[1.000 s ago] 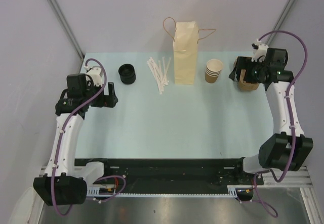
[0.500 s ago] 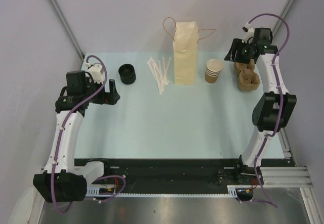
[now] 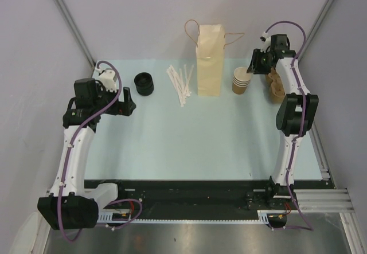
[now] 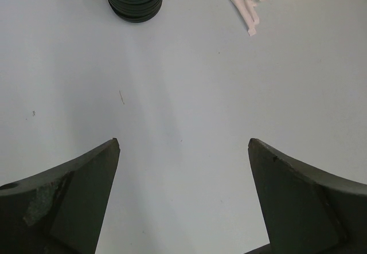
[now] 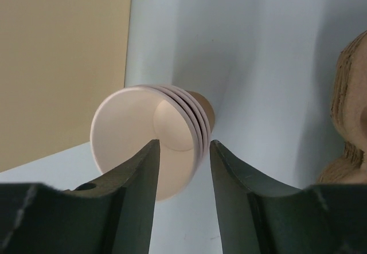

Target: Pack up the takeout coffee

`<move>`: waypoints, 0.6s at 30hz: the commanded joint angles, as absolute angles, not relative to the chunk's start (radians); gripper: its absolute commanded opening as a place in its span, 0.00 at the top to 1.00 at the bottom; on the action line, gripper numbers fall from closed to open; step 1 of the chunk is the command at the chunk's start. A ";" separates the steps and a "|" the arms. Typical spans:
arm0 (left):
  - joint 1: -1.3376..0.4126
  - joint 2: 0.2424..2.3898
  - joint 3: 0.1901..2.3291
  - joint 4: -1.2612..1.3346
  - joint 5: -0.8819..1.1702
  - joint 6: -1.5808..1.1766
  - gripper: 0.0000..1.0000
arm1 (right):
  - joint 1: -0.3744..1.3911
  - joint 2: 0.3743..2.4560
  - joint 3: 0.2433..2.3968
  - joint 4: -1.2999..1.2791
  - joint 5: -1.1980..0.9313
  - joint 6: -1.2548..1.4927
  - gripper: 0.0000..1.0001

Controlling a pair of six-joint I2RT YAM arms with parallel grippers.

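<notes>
1. Takeout coffee: not to be found as a finished, lidded cup in any view. Only its makings out on the table (image 3: 189, 133): stacked lidless cups (image 3: 242, 79) just right of the paper bag (image 3: 210, 62), and a stack of black lids (image 3: 144, 83) well apart on the far left.
2. Right gripper (image 5: 182, 145) up at the cup stack, jaws parted by a narrow gap, nothing clamped. Seen from the wrist, one finger in front of the top cup's mouth and the other just outside the rim. Impossible to tell whether touching the paper.
3. Probably the step in hand: pulling one cup off the stack, with capping and bagging not yet begun.
4. To do it well: pinch the top cup's wall alone, one finger inside and one outside. Squeeze lightly to avoid buckling thin paper. Draw up along the stack's axis, not sideways, to leave the nested cups behind. Check for a second cup riding along.
5. Mind the close neighbours: the bag just to one side, the brown cardboard carrier (image 3: 276, 86) just to the other. Little room for a swing either way.
6. Left gripper (image 4: 182, 145) spread wide and empty above bare table, facing the lids, with white stirrers (image 4: 243, 2) off to their right. Well placed, by the look of it, to fetch a lid.
</notes>
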State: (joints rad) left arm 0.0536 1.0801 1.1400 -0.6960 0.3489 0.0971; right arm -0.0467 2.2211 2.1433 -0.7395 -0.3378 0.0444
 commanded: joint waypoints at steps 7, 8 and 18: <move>0.054 1.098 1.140 -0.644 0.367 0.098 0.00 | -0.031 2.241 2.206 -0.739 -0.308 0.035 0.65; 0.052 1.098 1.138 -0.643 0.364 0.097 0.01 | -0.031 2.243 2.206 -0.741 -0.308 0.035 0.67; 0.054 1.108 1.140 -0.640 0.364 0.094 0.01 | -0.029 2.246 2.209 -0.741 -0.307 0.038 0.74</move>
State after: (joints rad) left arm 0.0532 1.1072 1.1351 -0.6666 0.3481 0.0959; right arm -0.0353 2.2356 2.1586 -0.7498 -0.3180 0.0410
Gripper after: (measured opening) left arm 0.994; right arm 0.262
